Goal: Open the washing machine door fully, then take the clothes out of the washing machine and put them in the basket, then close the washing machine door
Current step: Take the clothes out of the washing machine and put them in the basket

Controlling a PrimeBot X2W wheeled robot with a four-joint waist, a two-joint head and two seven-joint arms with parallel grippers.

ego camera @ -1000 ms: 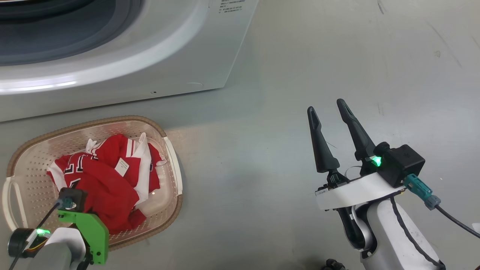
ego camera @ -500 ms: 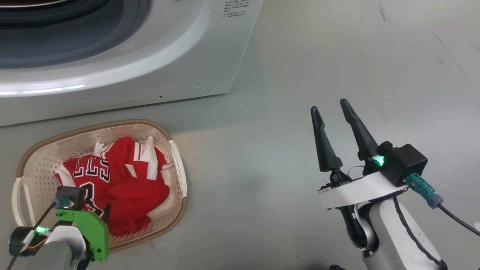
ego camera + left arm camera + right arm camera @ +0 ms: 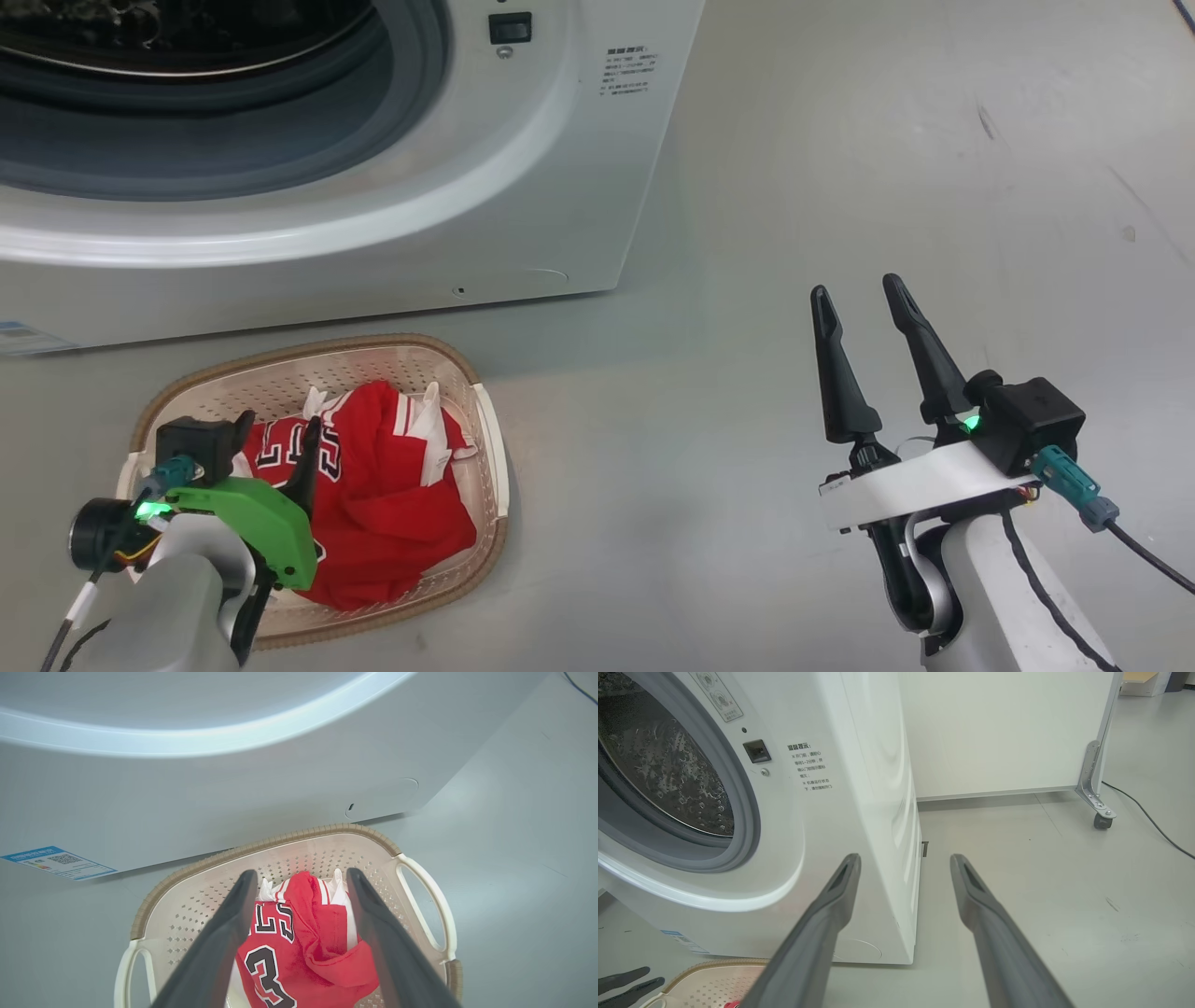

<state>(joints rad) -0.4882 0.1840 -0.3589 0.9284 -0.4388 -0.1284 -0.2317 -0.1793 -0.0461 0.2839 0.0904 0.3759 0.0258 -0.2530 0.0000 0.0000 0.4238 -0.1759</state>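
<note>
Head view: my left gripper [image 3: 278,427] hangs at the lower left over the basket [image 3: 401,343], fingers spread and pointing towards the washing machine [image 3: 579,187]. The clothes [image 3: 392,504] lie heaped in the basket, red with white trim. The basket sits on the floor [image 3: 747,187] just in front of the machine's lower edge. My right gripper [image 3: 856,289] is raised over bare floor well to the right, its fingers apart and empty. The machine's mouth is uncovered, showing the grey gasket [image 3: 401,121].

Left wrist view: my two fingers stand wide, with the jersey's lettering and a "3" between them. I cannot tell whether they touch the cloth. The basket's brown rim curves beyond my fingertips, and a blue label [image 3: 58,861] sits low on the machine's front.

Right wrist view: my fingers are parted, aimed at the machine's right front corner. The steel drum [image 3: 668,774] shows inside the gasket. A corner of the basket and the left fingertips are at the bottom left. A white panel [image 3: 994,732] on a castor stands behind, with a cable [image 3: 1148,816] on the floor.
</note>
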